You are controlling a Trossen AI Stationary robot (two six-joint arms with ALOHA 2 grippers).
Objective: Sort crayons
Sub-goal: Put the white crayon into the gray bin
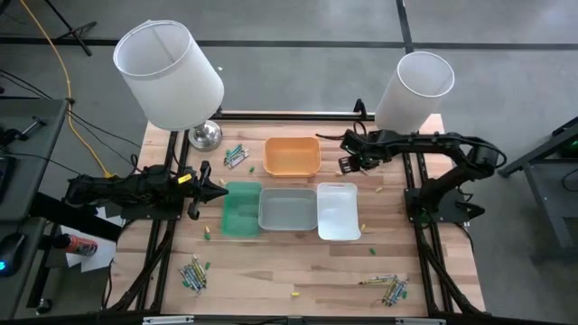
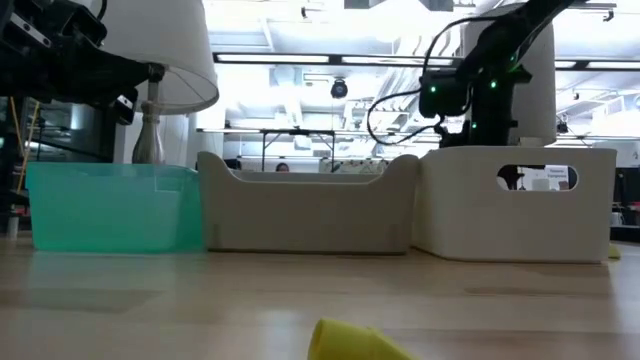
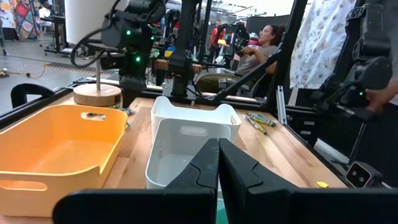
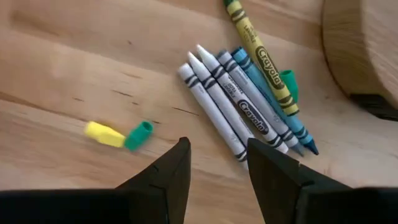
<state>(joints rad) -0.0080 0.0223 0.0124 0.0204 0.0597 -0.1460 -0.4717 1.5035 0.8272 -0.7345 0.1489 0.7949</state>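
My right gripper (image 4: 217, 167) is open, pointing down over a small cluster of crayons (image 4: 245, 106) lying flat on the wood: white, grey, blue and yellow sticks. A yellow stub and a green stub (image 4: 118, 135) lie beside them. In the high view this gripper (image 1: 347, 163) is just right of the orange tray (image 1: 292, 155). My left gripper (image 1: 222, 191) is shut and empty at the green tray's (image 1: 240, 213) left edge; its fingers (image 3: 217, 169) point level across the trays. More crayon piles lie at the far side (image 1: 237, 155), near left (image 1: 194, 273) and near right (image 1: 390, 288).
A grey tray (image 1: 288, 209) and a white tray (image 1: 339, 210) stand in a row with the green one. Two lamps stand at the far corners, left (image 1: 172, 74) and right (image 1: 414, 90); a wooden lamp base (image 4: 367, 50) is close to the crayons. Loose stubs lie about (image 2: 355, 342).
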